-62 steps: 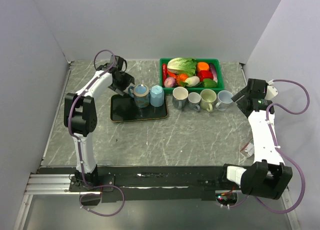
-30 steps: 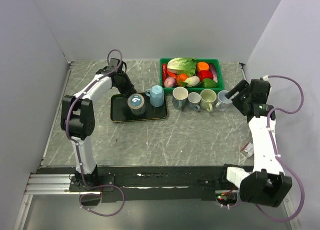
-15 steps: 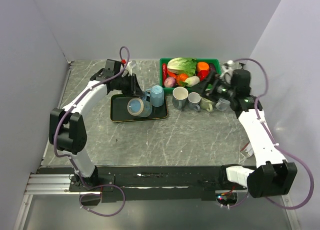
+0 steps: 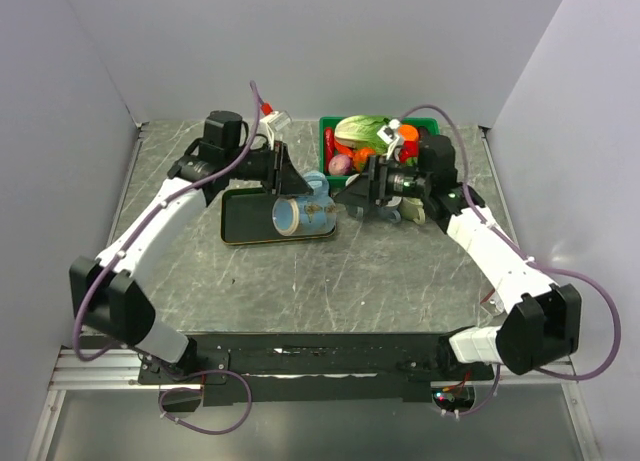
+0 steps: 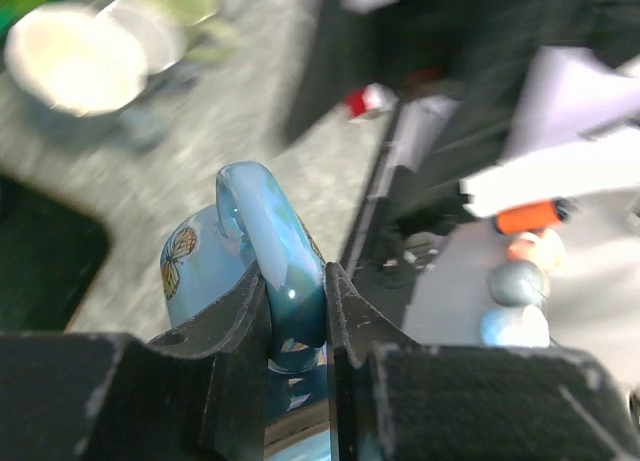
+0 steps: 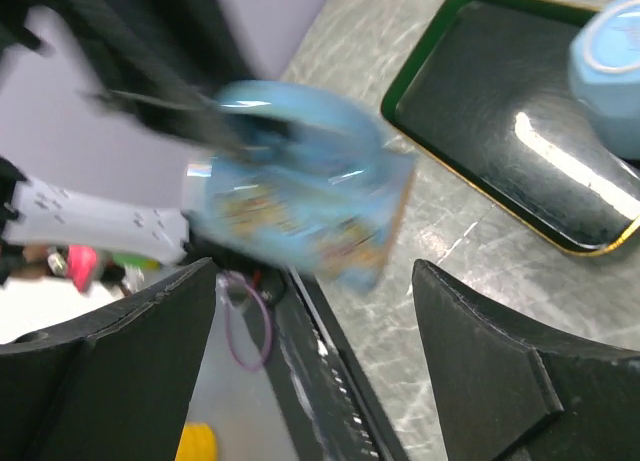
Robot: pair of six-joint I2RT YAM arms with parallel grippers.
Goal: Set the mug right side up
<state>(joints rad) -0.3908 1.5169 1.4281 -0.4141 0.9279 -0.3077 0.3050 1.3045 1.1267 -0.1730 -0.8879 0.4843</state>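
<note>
Step in hand: mid-flip. Mug [image 4: 302,213] off the surface, on its side in the air over the 3 o'clock end of the black tray [image 4: 245,223], mouth toward roughly 9 o'clock in the top view.

Left tool [image 5: 297,306] nearly closed, pinched on the mug's handle [image 5: 262,216].

Right tool [image 6: 312,276] spread wide and empty at the mug's 3 o'clock, jaws either side of the body. No contact made out; wrist view blurred.

Judged about halfway: neither inverted nor upright.

Next move likely calls for a hand-over, closing the right tool around the body, or more wrist roll until the mouth faces up. Then a set-down on tray or counter [image 4: 400,271].

Pale-blue cup [image 6: 608,76] near on the tray; clearance needed.
</note>
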